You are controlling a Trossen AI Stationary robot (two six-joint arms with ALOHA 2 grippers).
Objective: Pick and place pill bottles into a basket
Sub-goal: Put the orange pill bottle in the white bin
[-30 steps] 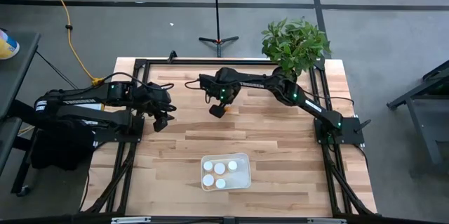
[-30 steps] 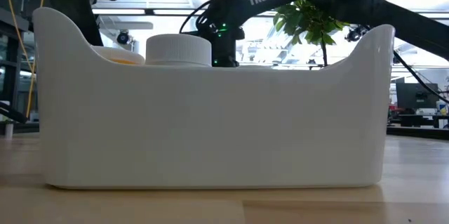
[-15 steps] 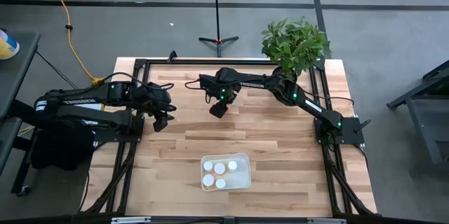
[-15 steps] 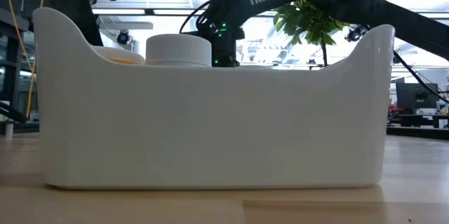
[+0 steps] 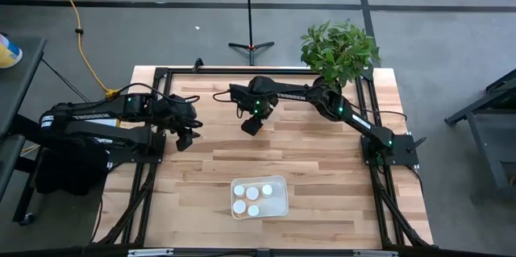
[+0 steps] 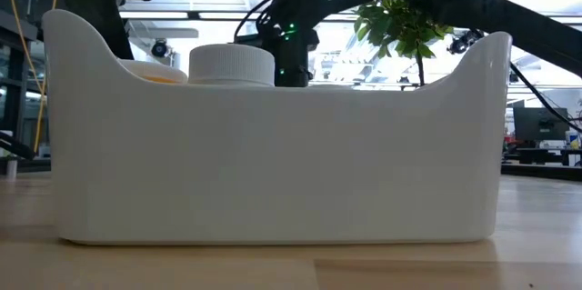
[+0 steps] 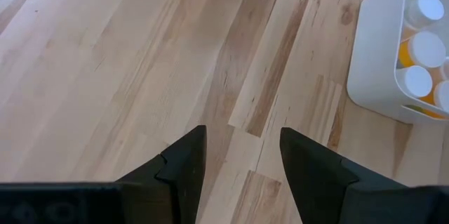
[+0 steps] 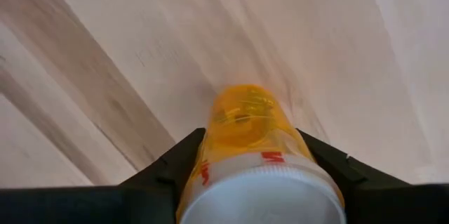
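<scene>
An orange pill bottle (image 8: 245, 122) with a white cap (image 8: 263, 199) sits between the fingers of my right gripper (image 8: 249, 175), which is shut on it. That gripper (image 5: 251, 125) hangs over the far middle of the table. The whitish basket (image 5: 279, 201) stands near the front edge with several white-capped bottles (image 5: 252, 193) upright inside. At least two caps show above the basket wall (image 6: 273, 154) in the low view. My left gripper (image 5: 184, 138) waits open over bare wood at the left, with nothing between its fingers (image 7: 182, 168). My right gripper pinches the bottle's upper body just below the cap (image 8: 284, 152) between its two fingers, one on each side. The fingers come from above, pointing down. The bottle stands upright with its cap toward the wrist. Whether its base is off the wood cannot be told.
A potted green plant (image 5: 339, 47) stands at the table's far right corner. Black frame rails (image 5: 153, 160) run along the left and right sides. Bare wood lies between my right gripper and the basket (image 7: 393, 62).
My right arm has risen a little, as the low view shows. The left arm, the basket and its bottles have kept still.
</scene>
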